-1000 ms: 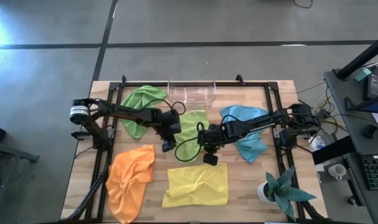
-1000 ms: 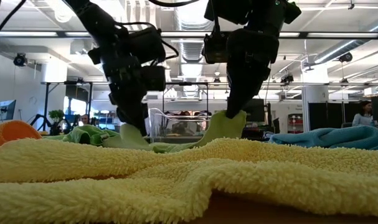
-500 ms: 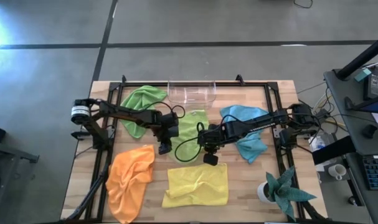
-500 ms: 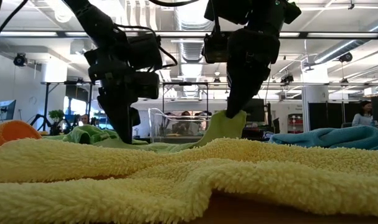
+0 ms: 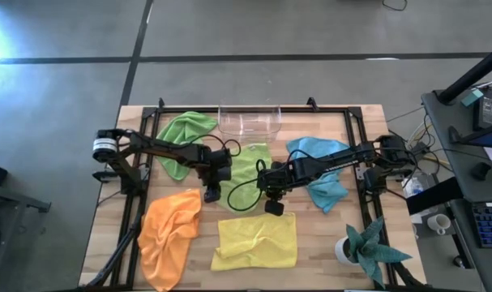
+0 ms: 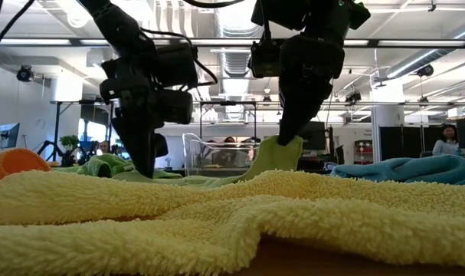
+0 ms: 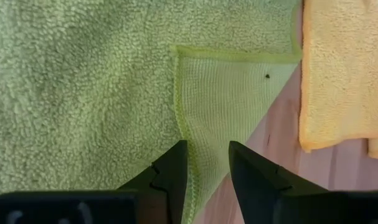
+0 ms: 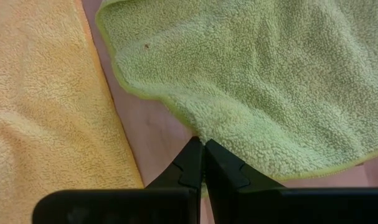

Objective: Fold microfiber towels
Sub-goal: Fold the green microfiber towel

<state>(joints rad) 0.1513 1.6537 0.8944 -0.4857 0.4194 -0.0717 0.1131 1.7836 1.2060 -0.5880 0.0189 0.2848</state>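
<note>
A lime green towel (image 5: 247, 166) lies in the middle of the table. My right gripper (image 5: 270, 191) is shut on its near right part, which stands up in a peak (image 6: 279, 156). My left gripper (image 5: 214, 186) is open and points down at the near left corner (image 7: 229, 93), which lies folded over with its smooth underside up. Its fingertips (image 7: 176, 163) stand on either side of that corner's edge. A second lime green towel (image 5: 185, 134), an orange one (image 5: 168, 231), a yellow one (image 5: 258, 239) and a light blue one (image 5: 318, 174) lie around it. My right gripper pinches the towel's near edge (image 8: 200, 134) between its two shut fingers, from above, pointing down. The pinched part is lifted into a peak while the rest of the towel lies on the table. Whether my left gripper touches the towel, I cannot tell.
A clear plastic container (image 5: 250, 120) stands at the far edge behind the towel. A teal plant in a white pot (image 5: 365, 247) stands at the near right corner. Black rails (image 5: 355, 130) frame the table. Bare wood (image 7: 282, 130) shows between the green and orange towels.
My left gripper has gone a little toward the table's left and near edges. The towel corner that stood raised under it a second ago now lies flat on the table. My right gripper has kept still with its peak of towel.
</note>
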